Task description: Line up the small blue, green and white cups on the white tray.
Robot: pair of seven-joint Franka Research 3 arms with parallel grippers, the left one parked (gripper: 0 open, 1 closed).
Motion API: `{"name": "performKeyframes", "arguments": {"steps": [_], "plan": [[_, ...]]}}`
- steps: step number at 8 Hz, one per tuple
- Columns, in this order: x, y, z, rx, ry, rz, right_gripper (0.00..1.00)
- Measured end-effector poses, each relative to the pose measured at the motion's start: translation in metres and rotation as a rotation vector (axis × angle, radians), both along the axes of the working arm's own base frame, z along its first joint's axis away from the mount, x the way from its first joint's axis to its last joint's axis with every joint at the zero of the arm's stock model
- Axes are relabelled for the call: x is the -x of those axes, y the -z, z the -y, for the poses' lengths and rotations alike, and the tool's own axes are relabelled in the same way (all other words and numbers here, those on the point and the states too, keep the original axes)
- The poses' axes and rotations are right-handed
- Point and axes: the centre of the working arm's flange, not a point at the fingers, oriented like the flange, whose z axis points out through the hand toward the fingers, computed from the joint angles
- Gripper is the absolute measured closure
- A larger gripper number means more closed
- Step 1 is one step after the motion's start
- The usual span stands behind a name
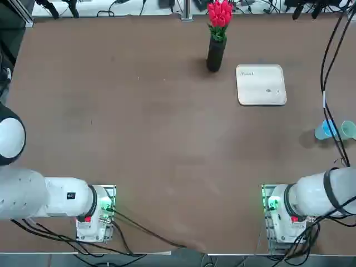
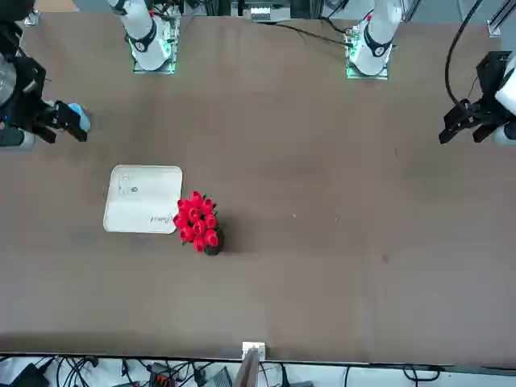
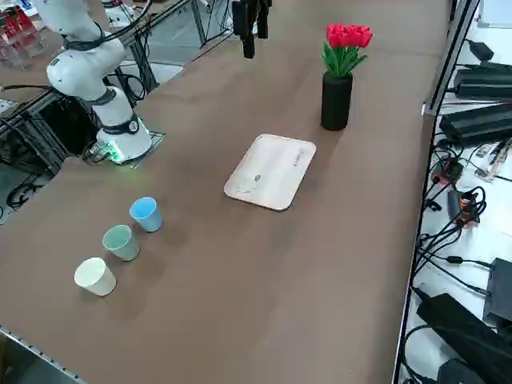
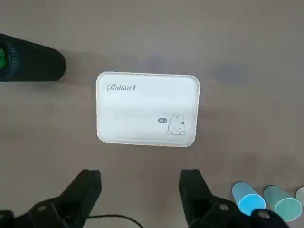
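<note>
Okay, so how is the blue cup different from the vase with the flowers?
The blue cup is light blue, but the vase is black. The cup is short, while the vase is tall and thin. The cup has nothing showing inside, but red flowers stick up out of the vase. Both stand upright on the table.

Right gripper (image 2: 71, 121): at the upper left of the front view, its rear cut off by the left edge
Blue cup (image 2: 81, 117): mostly hidden behind that gripper in the front view; partly crossed by cables (image 1: 337, 133) at the right edge of the top view
Green cup (image 1: 348, 130): also crossed by cables there
White cup (image 4: 300, 194): cut off by the frame in the wrist view
Vase (image 4: 31, 61): cut off there too
Tray print (image 1: 247, 73): too small to read at the upper right of the top view
</note>
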Motion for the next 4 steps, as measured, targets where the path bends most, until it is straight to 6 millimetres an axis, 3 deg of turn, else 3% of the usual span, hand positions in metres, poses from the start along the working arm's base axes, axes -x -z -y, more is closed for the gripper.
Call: {"name": "performKeyframes", "arguments": {"steps": [4], "plan": [[0.001,-0.0038,0.0028,0.0,0.003,-0.009,0.0]]}}
